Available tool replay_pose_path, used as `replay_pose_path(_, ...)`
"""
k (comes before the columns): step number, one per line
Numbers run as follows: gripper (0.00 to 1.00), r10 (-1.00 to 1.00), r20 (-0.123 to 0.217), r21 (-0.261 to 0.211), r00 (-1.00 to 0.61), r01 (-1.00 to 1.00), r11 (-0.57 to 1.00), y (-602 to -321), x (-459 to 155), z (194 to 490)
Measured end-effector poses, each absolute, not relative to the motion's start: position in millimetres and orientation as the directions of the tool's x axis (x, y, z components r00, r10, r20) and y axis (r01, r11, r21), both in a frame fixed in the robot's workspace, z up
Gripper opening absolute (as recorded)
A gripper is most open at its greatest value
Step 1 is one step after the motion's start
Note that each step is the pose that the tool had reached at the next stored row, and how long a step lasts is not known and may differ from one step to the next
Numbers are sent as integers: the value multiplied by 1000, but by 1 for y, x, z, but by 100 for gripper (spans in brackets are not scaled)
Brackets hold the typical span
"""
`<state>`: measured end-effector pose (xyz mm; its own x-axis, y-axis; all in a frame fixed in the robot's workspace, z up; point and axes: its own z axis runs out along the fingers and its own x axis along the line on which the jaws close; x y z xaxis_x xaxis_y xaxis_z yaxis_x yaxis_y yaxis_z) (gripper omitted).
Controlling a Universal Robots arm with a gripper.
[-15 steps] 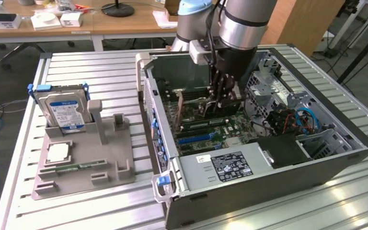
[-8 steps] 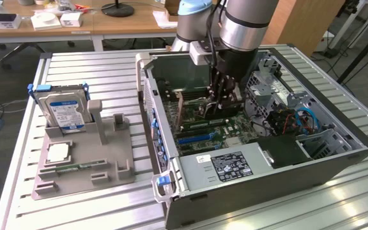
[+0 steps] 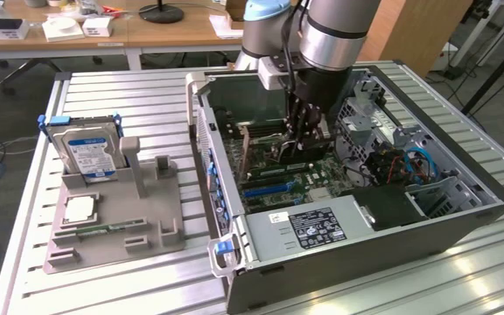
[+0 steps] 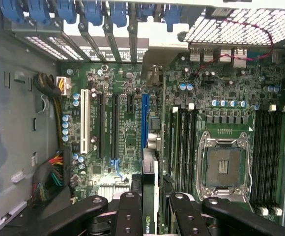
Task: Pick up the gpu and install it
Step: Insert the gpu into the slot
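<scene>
Nearest my wrist camera, the gripper (image 4: pixel 152 199) is clamped narrow on the gpu (image 4: pixel 149 172), which I see edge-on between the fingers (image 4: pixel 128 211). So I judge the pick done. Just past it, the card lines up with the blue slot (image 4: pixel 145 118) on the motherboard (image 4: pixel 128 128). I'd call it not yet seated, though the contact itself is hidden. Farther out, the arm (image 3: pixel 331 33) reaches down into the open case (image 3: pixel 366 262), well apart from the holder (image 3: pixel 147 216).
</scene>
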<state>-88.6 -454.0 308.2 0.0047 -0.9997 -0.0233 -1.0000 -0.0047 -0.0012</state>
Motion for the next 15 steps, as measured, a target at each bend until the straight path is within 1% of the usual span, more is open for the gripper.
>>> replay_pose_path(6,26,-1000,-24,-2,5,-1000,-5,-454,-92,307)
replay_pose_path(15,26,-1000,-23,-3,5,-1000,-5,-454,-94,298)
